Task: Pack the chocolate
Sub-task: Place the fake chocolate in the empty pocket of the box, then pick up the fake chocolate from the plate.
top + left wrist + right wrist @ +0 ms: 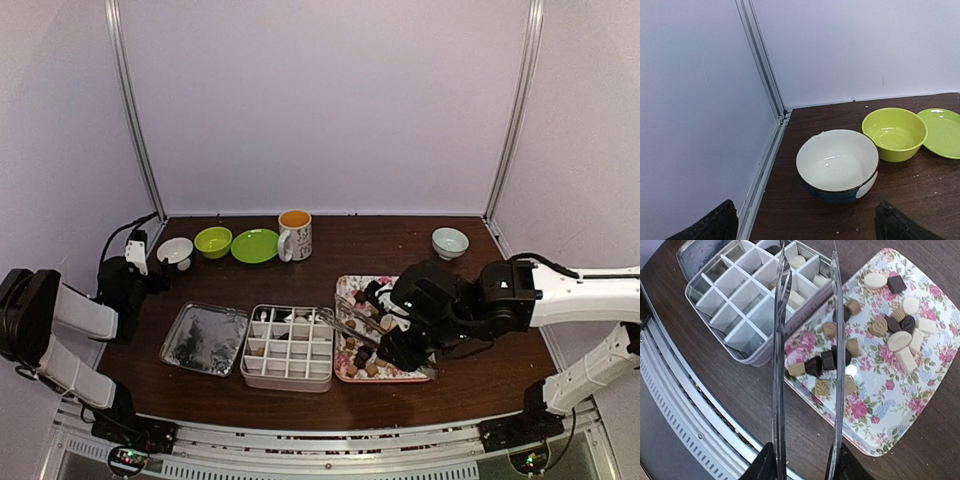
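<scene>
My right gripper (pixel 801 465) clamps the tongs (pixel 781 365), whose arms stand apart. Their tips run off the wrist view, so they may be pinching something. The chocolate (pixel 900 340) lies mostly on the floral tray (pixel 935 370), with a few pieces in the divided box (pixel 756 351) beside it.

Top external: high behind the arm bases, tilted down over the whole table (pixel 400 245).
Left wrist: low and close, facing the far-left corner, white bowl (pixel 837 162) centre frame.
Right wrist: close, looking steeply down past the right gripper (pixel 802 465) along the tongs (pixel 780 340).
Overlap: top view shares the bowl with the left wrist and the floral tray (pixel 880 410) with the right wrist.
</scene>
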`<state>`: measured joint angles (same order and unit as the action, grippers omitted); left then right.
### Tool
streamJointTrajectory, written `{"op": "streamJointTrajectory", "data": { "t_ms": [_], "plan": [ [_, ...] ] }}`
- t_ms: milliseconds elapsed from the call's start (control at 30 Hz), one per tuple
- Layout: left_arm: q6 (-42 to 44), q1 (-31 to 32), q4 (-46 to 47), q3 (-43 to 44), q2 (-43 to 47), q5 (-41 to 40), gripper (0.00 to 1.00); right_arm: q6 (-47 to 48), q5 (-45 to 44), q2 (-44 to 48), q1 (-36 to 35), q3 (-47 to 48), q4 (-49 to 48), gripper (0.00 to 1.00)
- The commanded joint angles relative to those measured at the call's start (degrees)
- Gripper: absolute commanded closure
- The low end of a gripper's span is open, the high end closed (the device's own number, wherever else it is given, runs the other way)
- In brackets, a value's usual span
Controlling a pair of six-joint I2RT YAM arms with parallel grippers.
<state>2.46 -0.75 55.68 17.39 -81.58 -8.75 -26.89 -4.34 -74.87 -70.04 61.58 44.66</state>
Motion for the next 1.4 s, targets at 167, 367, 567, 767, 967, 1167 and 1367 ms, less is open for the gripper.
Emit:
{"op": "streamJointTrajectory", "data": {
  "t_ms": [167, 367, 567, 767, 967, 1167, 1367],
  "plan": [
    [-0.35, -0.37, 2.95, 1.25, -0.07, -0.11, 0.02, 1.56, 1.46, 6.51, 0.56, -5.59, 7.35, 0.63],
    [-0.35, -0.39, 2.98, 1.25, -0.07, -0.06, 0.02, 1.98, 1.49, 4.15, 0.6, -5.51, 6.06, 0.63],
    [-0.35, -0.37, 2.99, 1.25, -0.07, -0.08, 0.02, 2.14, 1.05, 1.1, 1.49, -5.71, 5.37, 0.63],
    [-0.36, -0.39, 2.95, 1.25, -0.06, -0.12, 0.02, 2.43, 2.2, -0.26, 2.46, -6.58, 4.01, 0.63],
    [-0.35, -0.39, 3.0, 1.26, -0.07, -0.12, 0.02, 3.35, 2.57, -1.6, 3.16, -5.98, 3.35, 0.67],
    [-0.39, -0.32, 3.01, 1.25, -0.07, -0.12, 0.02, 4.13, 2.76, -2.89, 3.53, -5.38, 2.93, 0.67],
    [-0.35, -0.39, 3.01, 1.25, -0.07, -0.08, 0.02, 4.12, 3.1, -4.15, 3.72, -4.35, 2.08, 0.72]
  ]
}}
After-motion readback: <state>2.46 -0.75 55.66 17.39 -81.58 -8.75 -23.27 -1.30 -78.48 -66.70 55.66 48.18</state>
